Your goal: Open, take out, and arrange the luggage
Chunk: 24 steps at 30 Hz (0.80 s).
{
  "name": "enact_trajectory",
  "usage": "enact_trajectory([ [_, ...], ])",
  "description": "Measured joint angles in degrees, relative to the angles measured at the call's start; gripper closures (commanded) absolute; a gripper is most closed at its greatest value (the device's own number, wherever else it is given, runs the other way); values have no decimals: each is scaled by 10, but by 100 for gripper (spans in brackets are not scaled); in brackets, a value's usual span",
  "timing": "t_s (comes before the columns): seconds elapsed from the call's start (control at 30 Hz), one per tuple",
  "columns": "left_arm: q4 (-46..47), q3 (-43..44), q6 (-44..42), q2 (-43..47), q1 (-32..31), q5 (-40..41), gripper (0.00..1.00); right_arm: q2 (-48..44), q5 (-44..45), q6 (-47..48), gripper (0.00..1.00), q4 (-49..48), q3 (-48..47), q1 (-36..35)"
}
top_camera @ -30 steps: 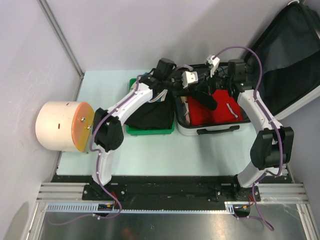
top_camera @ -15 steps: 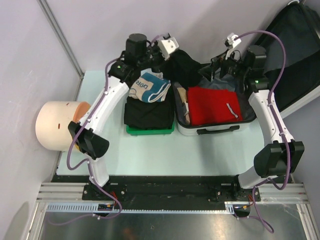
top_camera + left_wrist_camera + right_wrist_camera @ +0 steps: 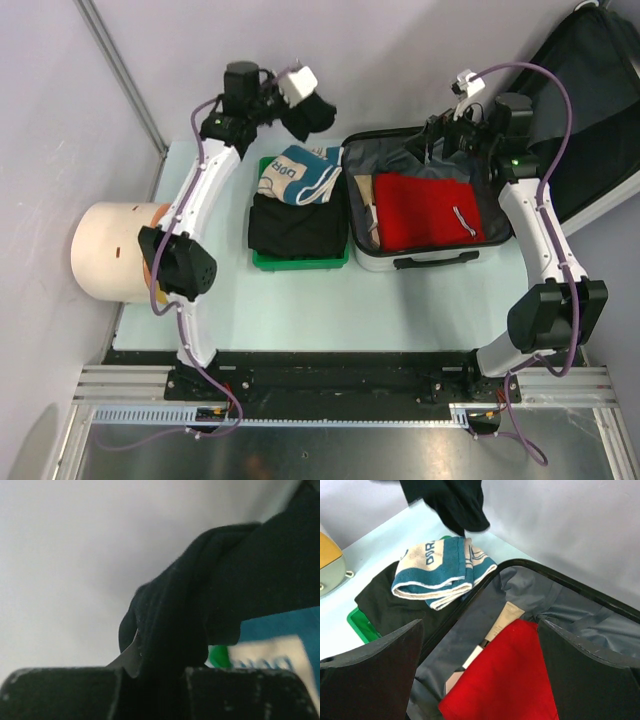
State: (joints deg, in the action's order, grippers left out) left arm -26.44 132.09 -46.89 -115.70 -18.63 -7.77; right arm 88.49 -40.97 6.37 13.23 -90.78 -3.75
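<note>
Upper left, the left gripper [image 3: 293, 101] pinches a black garment [image 3: 312, 113] — a thin hold could slip, missing the green tray [image 3: 262, 262]; right gripper [image 3: 445, 140] spread.

Soft, even light is falling from overhead in the top view, laying only faint shadows on the pale bench [image 3: 300, 300]. At the upper right of that frame, the black lining of the luggage [image 3: 590, 110] is swallowing all detail. In the left wrist view the dark cloth [image 3: 200, 610] is sitting too close and blurring, the wall [image 3: 75, 555] behind is washing out pale, and the towel [image 3: 270, 652] at lower right is smearing. The right wrist view is showing crisp at its centre, while the fingers [image 3: 367, 677] of the right tool [image 3: 480, 622] are lying dark and soft in the lower corners.
</note>
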Motion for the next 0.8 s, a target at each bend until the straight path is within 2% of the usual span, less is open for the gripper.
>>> enact_trajectory([
  [0.23, -17, -349, -2, 88, 0, -53, 100, 0, 3, 17, 0, 23, 2, 0],
  [0.37, -42, -479, -9, 155, -19, -80, 99, 0, 5, 26, 0, 33, 5, 0],
  [0.43, -50, -515, -17, 189, -25, -88, 88, 0, 5, 28, 0, 37, 5, 0],
  [0.47, -53, -530, -21, 207, -26, -92, 74, 0, 5, 29, 0, 37, 5, 0],
  [0.53, -56, -557, -29, 236, -27, -103, 58, 1, 5, 31, 0, 40, 5, 0],
  [0.57, -59, -568, -31, 245, -27, -109, 42, 1, 5, 34, 0, 42, 5, 0],
  [0.6, -60, -578, -33, 249, -29, -114, 36, 3, 6, 39, 0, 45, 4, 0],
  [0.7, -72, -598, -32, 245, -37, -125, 26, 20, 17, 65, 0, 69, -2, -3],
  [0.73, -78, -598, -30, 239, -39, -124, 13, 30, 22, 76, 1, 82, -9, -4],
  [0.8, -83, -598, -25, 231, -41, -124, 10, 63, 40, 108, 2, 120, -30, -5],
])
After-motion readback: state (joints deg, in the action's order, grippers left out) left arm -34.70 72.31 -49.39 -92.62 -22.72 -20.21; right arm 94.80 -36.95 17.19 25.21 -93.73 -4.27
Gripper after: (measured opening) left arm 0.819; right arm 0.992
